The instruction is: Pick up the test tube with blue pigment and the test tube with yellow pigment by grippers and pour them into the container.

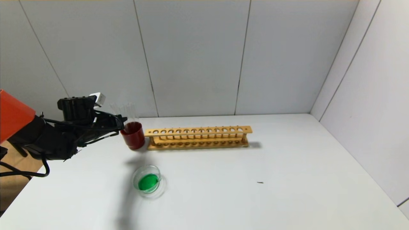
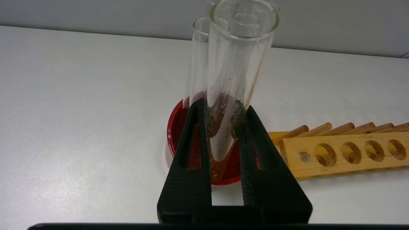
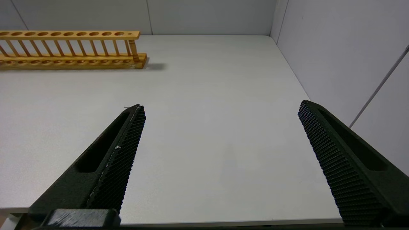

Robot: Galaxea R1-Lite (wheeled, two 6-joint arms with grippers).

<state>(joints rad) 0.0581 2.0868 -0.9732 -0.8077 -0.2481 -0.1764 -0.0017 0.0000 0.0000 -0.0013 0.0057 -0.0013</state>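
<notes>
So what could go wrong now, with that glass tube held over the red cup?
The left hand grips an emptied test tube low over the red cup, where another tube already stands. Lowering it could knock glass on glass. The cup sits close beside the wooden rack, so a nudge might tip it. A tight squeeze could crack the tube.

We see a wooden test tube rack (image 1: 198,137) on the white surface (image 1: 287,179), a dark red cup (image 1: 133,135) touching its left end.
</notes>
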